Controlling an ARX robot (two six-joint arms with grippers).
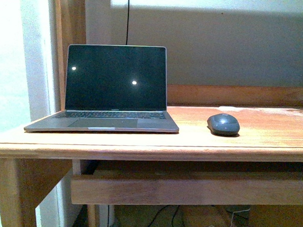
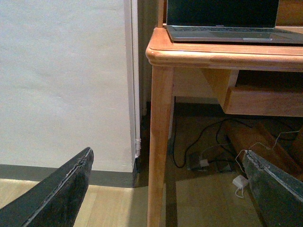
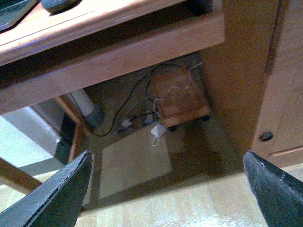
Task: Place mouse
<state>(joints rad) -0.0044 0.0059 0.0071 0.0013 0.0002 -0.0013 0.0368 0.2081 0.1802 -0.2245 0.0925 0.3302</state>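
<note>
Both tools spread, holding nothing: left tool point(image 2: 165, 189) and right tool point(image 3: 165, 189) hang low, below worktop point(image 1: 272, 135) level. Mouse point(image 1: 223, 124) sits up on the worktop, well above and ahead of the right tool, right of the laptop point(image 1: 112, 91). Likely light, rigid, with a smooth domed shell that's probably slippery. Suggest pinching across the flanks, not the dome.

Bare desktop point(image 1: 272, 131) right of mouse point(image 1: 223, 124); laptop point(image 1: 109, 91) blocking left
</note>
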